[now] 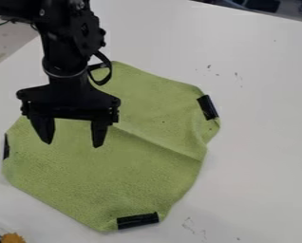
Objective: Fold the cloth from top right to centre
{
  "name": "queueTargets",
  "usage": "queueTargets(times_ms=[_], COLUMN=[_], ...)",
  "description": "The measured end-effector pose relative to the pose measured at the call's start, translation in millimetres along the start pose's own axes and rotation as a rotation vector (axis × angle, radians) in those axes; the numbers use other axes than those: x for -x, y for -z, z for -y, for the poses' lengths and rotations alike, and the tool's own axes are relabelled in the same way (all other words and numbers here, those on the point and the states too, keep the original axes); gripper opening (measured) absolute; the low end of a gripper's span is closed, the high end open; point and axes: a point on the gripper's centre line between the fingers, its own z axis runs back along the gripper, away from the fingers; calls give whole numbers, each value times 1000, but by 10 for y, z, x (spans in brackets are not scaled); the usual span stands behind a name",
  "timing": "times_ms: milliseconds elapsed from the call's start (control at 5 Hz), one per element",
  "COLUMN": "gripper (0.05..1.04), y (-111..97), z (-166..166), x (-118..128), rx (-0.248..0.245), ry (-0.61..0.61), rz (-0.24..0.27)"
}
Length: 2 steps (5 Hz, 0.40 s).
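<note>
The gripper (71, 137) hangs over the left part of the green cloth (109, 175), its two fingers apart with nothing between them. The cloth lies spread on the white table, with a crease running from its middle to the right edge. Black tape marks the cloth at its right corner (207, 107), its bottom edge (137, 220) and its left edge (6, 146). Another dark piece at the top is partly hidden behind the arm. Whether the fingertips touch the cloth, I cannot tell.
The white table (261, 142) extends around the cloth, with small dark marks on its surface. An orange-yellow object (13, 238) and a dark one beside it sit at the bottom left corner. The table's far edge runs across the top right.
</note>
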Motion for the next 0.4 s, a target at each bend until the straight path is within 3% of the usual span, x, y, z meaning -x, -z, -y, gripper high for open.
queueTargets(times_ms=[400], gripper=[1000], y=[10], z=[187], x=[-111], rx=[-6], ry=[61], rz=[3])
